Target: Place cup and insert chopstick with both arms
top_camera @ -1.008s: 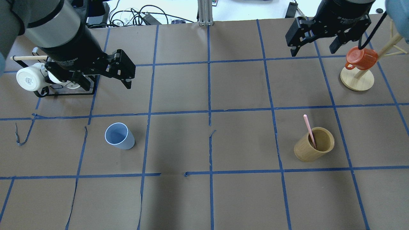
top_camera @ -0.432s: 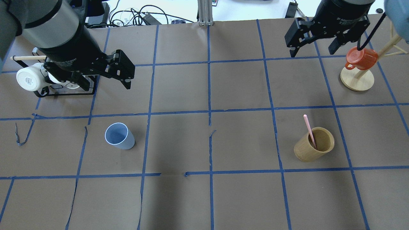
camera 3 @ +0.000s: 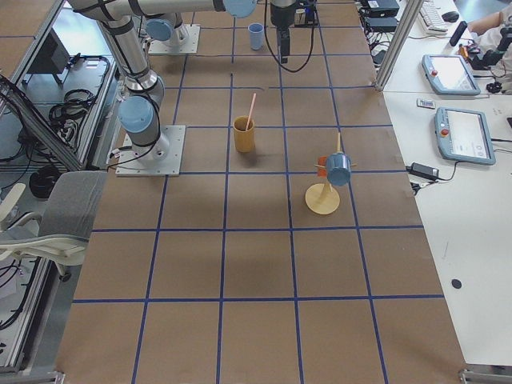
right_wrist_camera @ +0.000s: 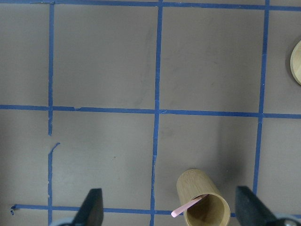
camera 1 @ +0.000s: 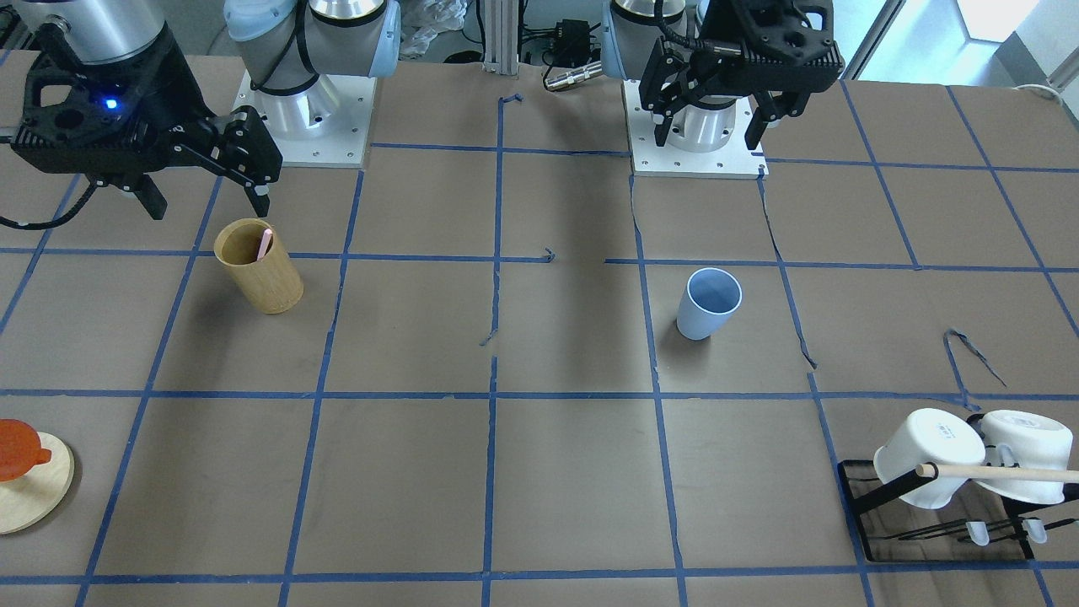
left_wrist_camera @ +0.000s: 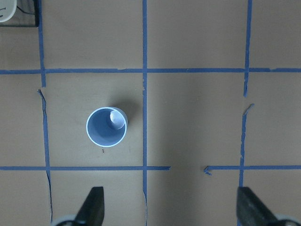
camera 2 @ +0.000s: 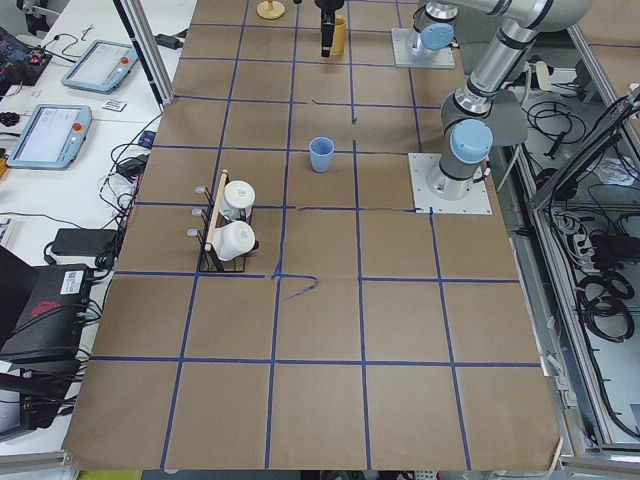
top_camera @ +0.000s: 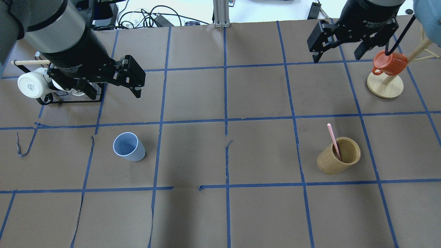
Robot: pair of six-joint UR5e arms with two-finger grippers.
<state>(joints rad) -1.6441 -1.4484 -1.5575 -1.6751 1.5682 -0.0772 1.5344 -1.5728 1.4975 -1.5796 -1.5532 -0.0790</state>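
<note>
The light blue cup stands upright and empty on the table's left half; it also shows in the front view and the left wrist view. One pink chopstick leans inside the tan bamboo cylinder on the right half, and shows in the right wrist view. My left gripper is open and empty, high above and behind the cup. My right gripper is open and empty, high above and behind the cylinder.
A black rack with white mugs and a wooden dowel stands at the far left. A wooden mug tree with an orange mug stands at the far right. Cables lie beyond the far edge.
Both arms have shifted only very slightly. The cup, the cylinder and the chopstick have not moved. Both grippers stay open.
</note>
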